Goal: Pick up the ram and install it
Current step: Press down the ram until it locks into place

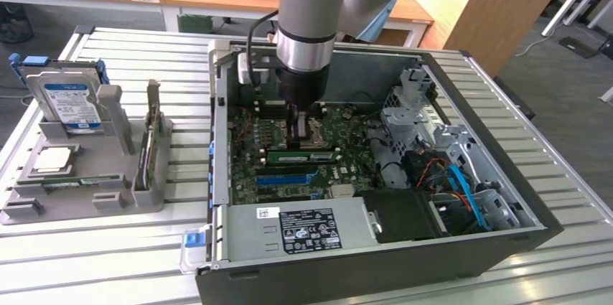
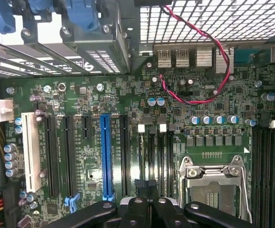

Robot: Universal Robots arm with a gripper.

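- Exterior view: shows the arm (image 1: 309,25) reaching straight down into the open computer case (image 1: 383,276), which stands on a slatted metal table (image 1: 105,262).
- Puts the gripper (image 1: 301,140) low over the motherboard (image 1: 251,169), fingers drawn fully together.
- Finds the ram (image 1: 301,155) directly under the fingertips, lying lengthwise along a slot on the motherboard, just behind the blue slot (image 1: 286,176).
- Leaves it impossible to tell whether the closed fingers pinch the ram's upper edge or merely meet it.
- Shows the labelled power supply (image 1: 306,230) at the case's near edge.
- Places a grey tray (image 1: 19,212) on the table at the exterior view's left, well apart from the gripper, with the blue-labelled hard drive (image 1: 72,100) standing in it and the silver CPU chip (image 1: 53,160) lying flat in front of that.
- Wrist view: looks down on the motherboard (image 2: 128,95), with the black fingers (image 2: 136,211) pressed close together.
- Shows the blue slot (image 2: 106,156) among black slots, the CPU socket (image 2: 213,185) beside them, and a red-and-black wire (image 2: 213,71) looping near the rear ports.
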